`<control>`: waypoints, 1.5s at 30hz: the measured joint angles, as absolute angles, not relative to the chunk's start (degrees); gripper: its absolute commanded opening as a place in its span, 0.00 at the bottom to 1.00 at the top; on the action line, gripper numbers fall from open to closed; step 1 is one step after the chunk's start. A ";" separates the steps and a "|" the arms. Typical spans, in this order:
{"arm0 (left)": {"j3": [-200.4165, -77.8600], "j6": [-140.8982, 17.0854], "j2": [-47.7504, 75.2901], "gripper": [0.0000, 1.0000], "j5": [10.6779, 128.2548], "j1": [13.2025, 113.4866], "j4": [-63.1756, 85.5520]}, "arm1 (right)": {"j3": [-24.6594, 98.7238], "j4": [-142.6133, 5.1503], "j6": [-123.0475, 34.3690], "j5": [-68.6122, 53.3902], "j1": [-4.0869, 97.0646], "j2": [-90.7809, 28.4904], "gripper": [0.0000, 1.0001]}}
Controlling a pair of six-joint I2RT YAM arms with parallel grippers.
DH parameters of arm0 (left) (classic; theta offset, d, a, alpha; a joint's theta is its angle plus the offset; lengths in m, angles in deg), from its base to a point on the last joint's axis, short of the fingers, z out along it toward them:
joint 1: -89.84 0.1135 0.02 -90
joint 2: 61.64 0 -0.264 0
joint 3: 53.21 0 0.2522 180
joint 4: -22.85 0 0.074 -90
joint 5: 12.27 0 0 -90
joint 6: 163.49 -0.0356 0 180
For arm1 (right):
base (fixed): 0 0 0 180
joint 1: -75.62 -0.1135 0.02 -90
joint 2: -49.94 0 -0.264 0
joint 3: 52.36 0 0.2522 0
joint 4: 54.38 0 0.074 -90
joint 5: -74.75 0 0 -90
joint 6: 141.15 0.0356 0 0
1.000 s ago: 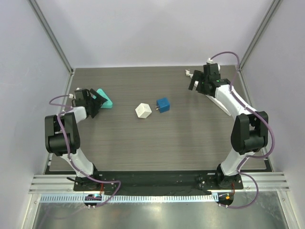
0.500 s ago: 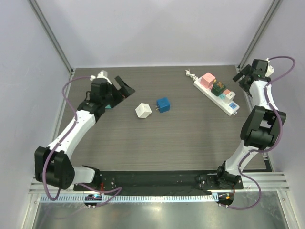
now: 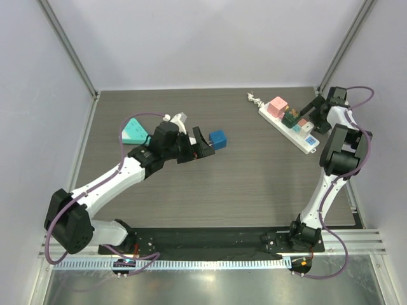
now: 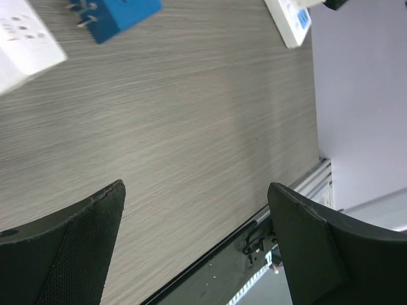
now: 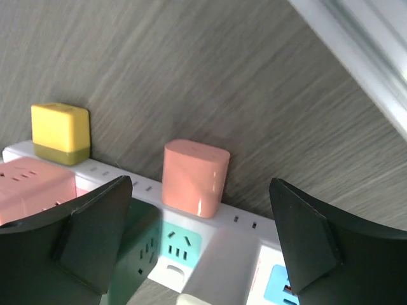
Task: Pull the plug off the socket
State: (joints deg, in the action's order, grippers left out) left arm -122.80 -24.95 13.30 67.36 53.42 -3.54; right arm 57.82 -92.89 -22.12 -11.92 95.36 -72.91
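A white power strip (image 3: 299, 131) lies at the back right. It holds a pink plug (image 3: 278, 106), a dark green block (image 3: 292, 115) and a small salmon plug (image 3: 303, 123). My right gripper (image 3: 310, 117) is open at the strip's right side. In the right wrist view the salmon plug (image 5: 195, 178) stands upright on the strip (image 5: 267, 222), ahead of the open right gripper (image 5: 203, 254) and between its fingers' lines, untouched. My left gripper (image 3: 205, 145) is open at mid-table beside a loose blue plug (image 3: 218, 139). It is empty (image 4: 197, 241).
A yellow plug (image 5: 60, 133) sits on the strip left of the salmon one. A teal wedge (image 3: 134, 130) lies at the left. A white cube (image 4: 25, 41) lies under the left gripper and the blue plug (image 4: 121, 16) ahead of it. The right wall post stands close behind the right arm.
The left arm swung from the left side to mid-table, covering the white cube from above. The right gripper came from the far right corner down to the strip's side.
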 measured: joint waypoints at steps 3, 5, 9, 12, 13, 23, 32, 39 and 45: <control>-124.46 -25.48 14.85 0.92 67.07 51.41 -3.14 | 53.80 -89.92 -20.39 -10.35 95.74 -71.71 0.94; -125.21 -25.74 15.92 0.92 66.92 50.56 -2.93 | 49.86 -87.60 -19.23 -8.79 96.11 -70.00 0.93; -126.02 -25.91 17.89 0.92 66.72 49.24 -2.71 | 39.77 -82.33 -15.78 -5.10 96.30 -65.33 0.91; -126.32 -25.96 18.63 0.91 66.70 48.59 -2.77 | 30.91 -77.94 -11.56 -2.00 96.02 -60.06 0.90; -126.58 -25.98 18.90 0.90 66.68 48.46 -2.75 | 28.40 -77.09 -10.12 -0.84 95.67 -58.55 0.90; -138.04 -28.76 28.93 0.89 66.77 45.75 -5.44 | 11.24 -71.16 -2.82 3.10 82.12 -46.09 0.90; -156.09 -36.25 43.77 0.95 72.76 40.00 -12.13 | 9.36 -77.24 -8.65 1.68 84.39 -36.10 0.93; -168.18 -41.37 55.27 0.95 81.24 35.52 -14.01 | 5.65 -77.24 -6.55 -1.21 90.03 -26.82 0.91; -180.53 -42.48 66.26 0.96 85.65 31.78 -16.32 | 2.39 -78.09 -5.68 -0.33 92.76 -25.37 0.90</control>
State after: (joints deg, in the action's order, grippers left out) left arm -180.53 -42.48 66.26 85.65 31.78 -16.32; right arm 2.39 -78.09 -5.68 -0.33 92.76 -25.37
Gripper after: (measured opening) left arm 0.954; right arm 0.904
